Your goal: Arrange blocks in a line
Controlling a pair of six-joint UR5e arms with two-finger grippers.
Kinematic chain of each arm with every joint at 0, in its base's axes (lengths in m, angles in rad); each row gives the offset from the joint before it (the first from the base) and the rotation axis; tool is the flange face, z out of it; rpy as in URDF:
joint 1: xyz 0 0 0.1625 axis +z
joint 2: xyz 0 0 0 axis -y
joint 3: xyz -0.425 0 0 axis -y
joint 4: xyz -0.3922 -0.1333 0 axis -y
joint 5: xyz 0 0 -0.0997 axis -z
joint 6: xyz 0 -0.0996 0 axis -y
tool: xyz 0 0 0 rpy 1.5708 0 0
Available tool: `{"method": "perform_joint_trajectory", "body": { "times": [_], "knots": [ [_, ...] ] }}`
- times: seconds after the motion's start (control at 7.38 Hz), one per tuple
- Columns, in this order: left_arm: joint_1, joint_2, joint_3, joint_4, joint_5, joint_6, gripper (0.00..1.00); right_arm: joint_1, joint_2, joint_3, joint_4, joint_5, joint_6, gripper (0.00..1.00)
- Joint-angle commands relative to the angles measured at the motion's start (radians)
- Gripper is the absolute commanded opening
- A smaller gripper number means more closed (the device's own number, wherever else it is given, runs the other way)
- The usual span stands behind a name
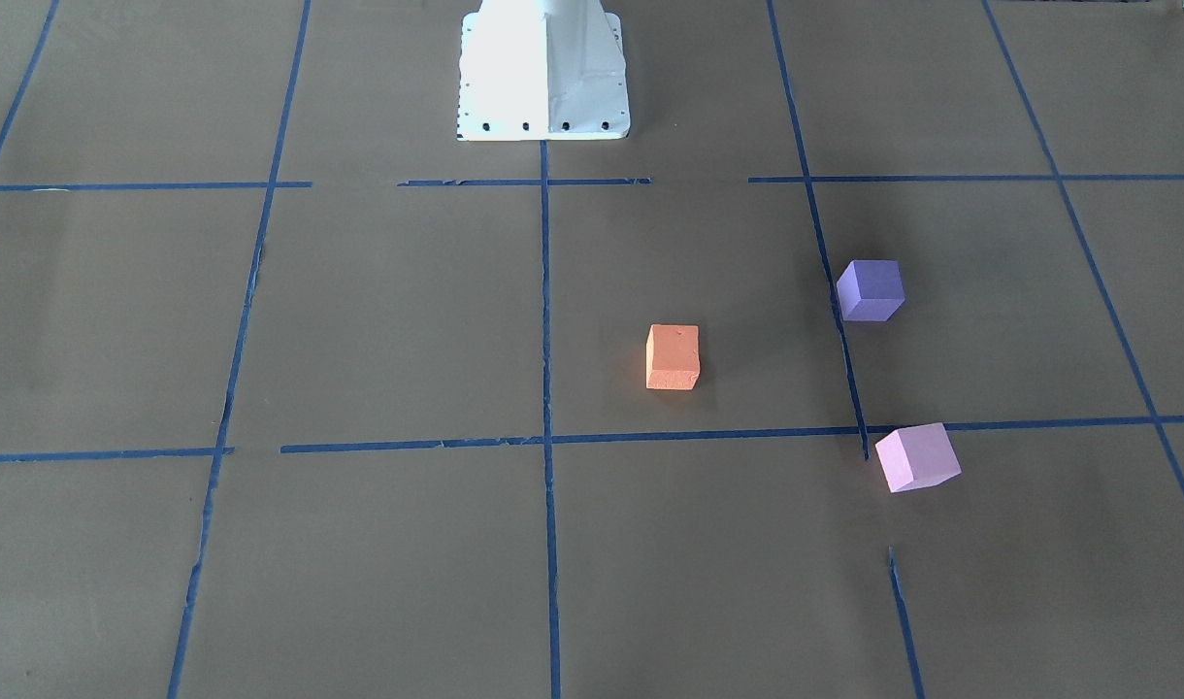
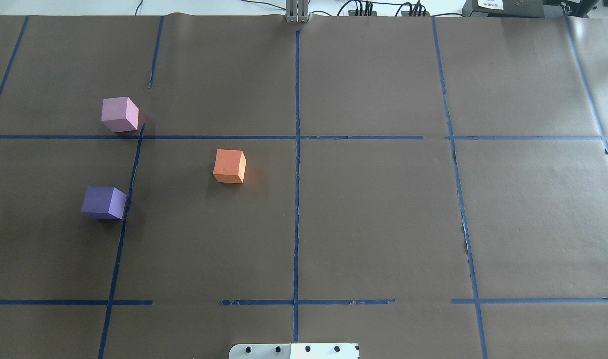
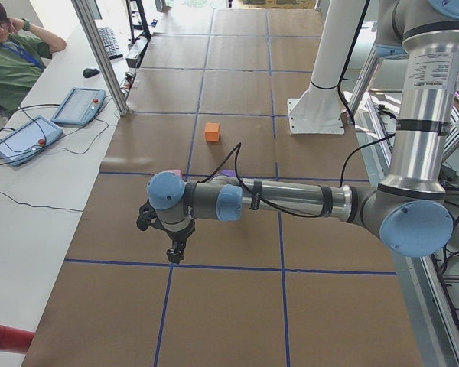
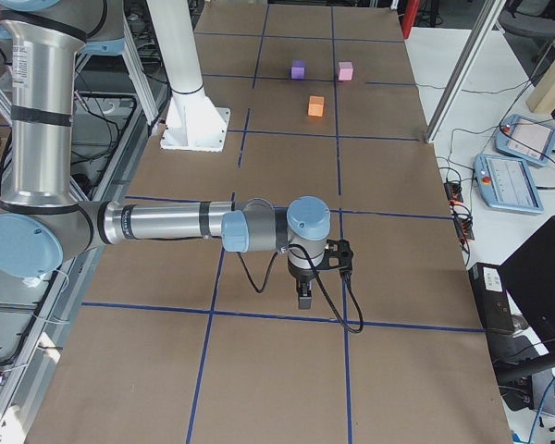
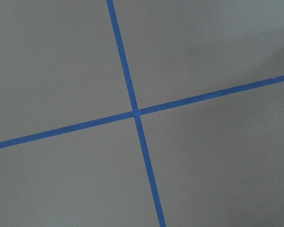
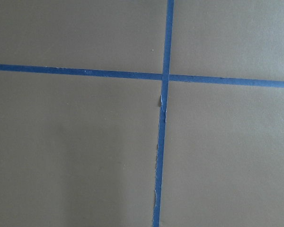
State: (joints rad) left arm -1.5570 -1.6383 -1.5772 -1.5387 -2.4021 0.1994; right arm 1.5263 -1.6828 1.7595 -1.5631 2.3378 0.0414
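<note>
Three cubes lie apart on the brown paper on the robot's left half of the table. The orange block (image 1: 673,356) (image 2: 229,166) is nearest the centre line. The violet-purple block (image 1: 871,289) (image 2: 103,202) lies further left and closer to the robot. The light pink-lilac block (image 1: 917,456) (image 2: 119,114) lies further from the robot, by a tape crossing. My left gripper (image 3: 172,248) shows only in the exterior left view, and my right gripper (image 4: 303,296) only in the exterior right view. Both hang high over the paper, far from the blocks. I cannot tell whether either is open or shut.
The white robot pedestal (image 1: 543,73) (image 2: 294,350) stands at the table's robot-side edge. Blue tape lines (image 2: 296,174) grid the paper. Both wrist views show only a tape crossing (image 5: 135,112) (image 6: 164,76). A seated operator (image 3: 8,53) and teach pendants (image 3: 80,105) (image 4: 509,180) are beside the table.
</note>
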Motion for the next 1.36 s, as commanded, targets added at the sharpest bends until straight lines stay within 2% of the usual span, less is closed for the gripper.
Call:
{"method": "perform_joint_trajectory", "body": {
  "times": [0.0,0.27,0.54,0.81,1.08,1.22],
  "knots": [
    [0.0,-0.002,-0.006,0.0,-0.003,0.0,1.0,0.0,0.0,0.0,0.0,0.0,0.0,1.0],
    [0.014,-0.021,-0.01,-0.003,-0.003,0.0,1.0,0.0,0.0,0.0,0.0,0.0,0.0,1.0],
    [0.168,-0.072,-0.105,0.002,-0.012,-0.079,1.0,0.0,0.0,0.002,0.0,0.0,0.0,1.0],
    [0.278,-0.189,-0.168,-0.001,-0.012,-0.454,1.0,0.0,0.0,0.002,0.0,0.0,0.0,1.0],
    [0.487,-0.37,-0.146,-0.01,0.009,-0.869,1.0,0.0,0.0,0.001,0.0,0.0,0.0,1.0],
    [0.59,-0.44,-0.132,-0.065,0.062,-1.066,1.0,0.0,0.0,0.002,0.0,0.0,0.0,1.0]
  ]
}}
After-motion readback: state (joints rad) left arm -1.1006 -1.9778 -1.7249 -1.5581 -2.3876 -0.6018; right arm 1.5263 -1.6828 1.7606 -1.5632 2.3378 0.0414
